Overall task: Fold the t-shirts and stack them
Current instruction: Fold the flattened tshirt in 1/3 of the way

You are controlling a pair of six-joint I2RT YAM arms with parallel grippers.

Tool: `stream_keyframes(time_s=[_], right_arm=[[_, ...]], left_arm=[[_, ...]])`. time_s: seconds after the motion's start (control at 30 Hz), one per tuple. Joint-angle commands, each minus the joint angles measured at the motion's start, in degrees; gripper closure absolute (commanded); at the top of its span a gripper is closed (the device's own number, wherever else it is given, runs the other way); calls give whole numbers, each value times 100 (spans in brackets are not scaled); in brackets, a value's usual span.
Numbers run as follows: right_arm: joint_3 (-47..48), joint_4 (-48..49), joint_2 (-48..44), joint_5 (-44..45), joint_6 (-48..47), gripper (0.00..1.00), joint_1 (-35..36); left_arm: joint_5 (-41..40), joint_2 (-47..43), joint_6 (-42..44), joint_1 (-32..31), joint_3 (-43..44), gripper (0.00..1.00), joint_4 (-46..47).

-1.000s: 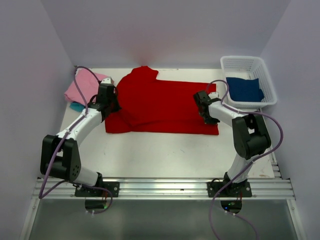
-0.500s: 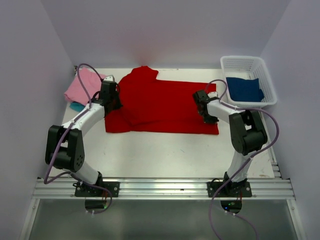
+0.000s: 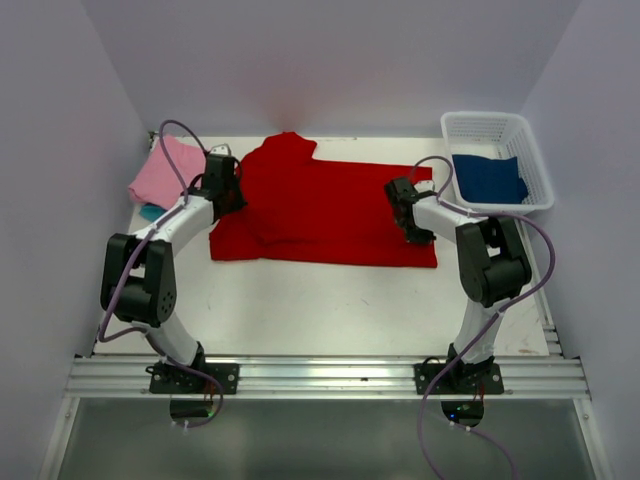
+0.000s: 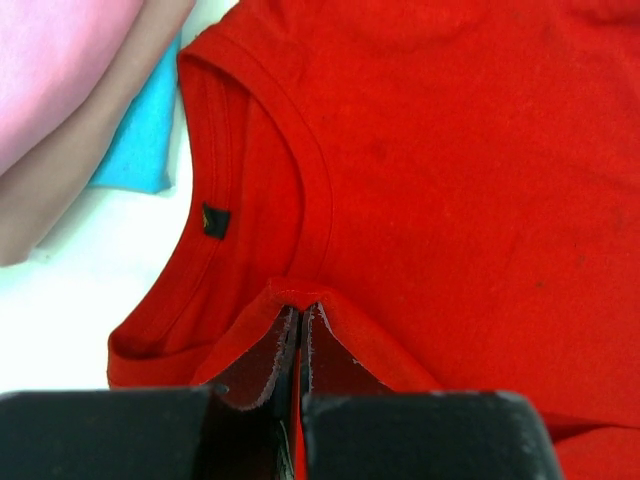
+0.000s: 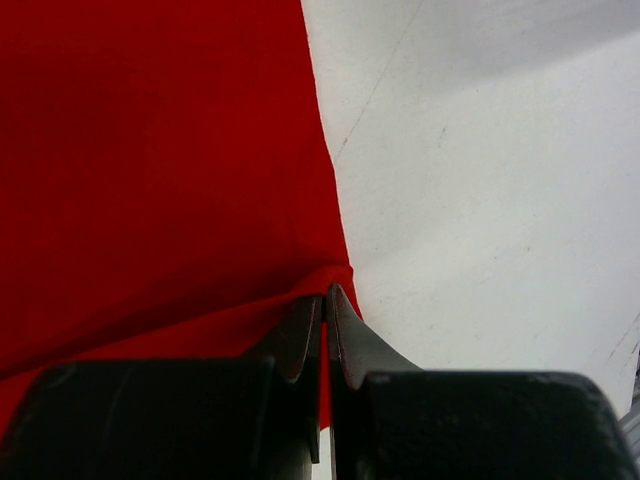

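A bright red t-shirt (image 3: 325,210) lies spread across the back half of the table, neck end to the left. My left gripper (image 3: 228,190) is shut on a pinched fold of its cloth (image 4: 300,300) beside the neck opening (image 4: 255,190). My right gripper (image 3: 412,222) is shut on a fold at the shirt's right edge (image 5: 325,290), next to bare table. A pink t-shirt (image 3: 165,172) is stacked at the far left with a turquoise one (image 3: 152,212) peeking out beneath; a beige layer (image 4: 95,150) shows between them in the left wrist view. A dark blue t-shirt (image 3: 488,178) lies in the basket.
A white mesh basket (image 3: 497,125) stands at the back right corner. Pale walls close in the left, back and right sides. The aluminium rail (image 3: 320,378) with both arm bases runs along the near edge.
Both grippers have barely moved while holding the red shirt. The left arm has shifted a little back and inward, still bent; the shirt's near edge has shifted slightly back.
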Motion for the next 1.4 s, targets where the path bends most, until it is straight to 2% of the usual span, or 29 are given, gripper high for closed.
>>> stream_keyframes(time_s=[0.0,0.77,1.37], right_arm=[[176,136,38,78,102,100,-66],[202,171,144,8,102,100,-110],[-166,180,-93,289,155,100,-215]], left_arm=[[-31,116,126,57,376,100,301],[189,863,179,198,834,100,380],[-57,784,214,374,878,100,301]])
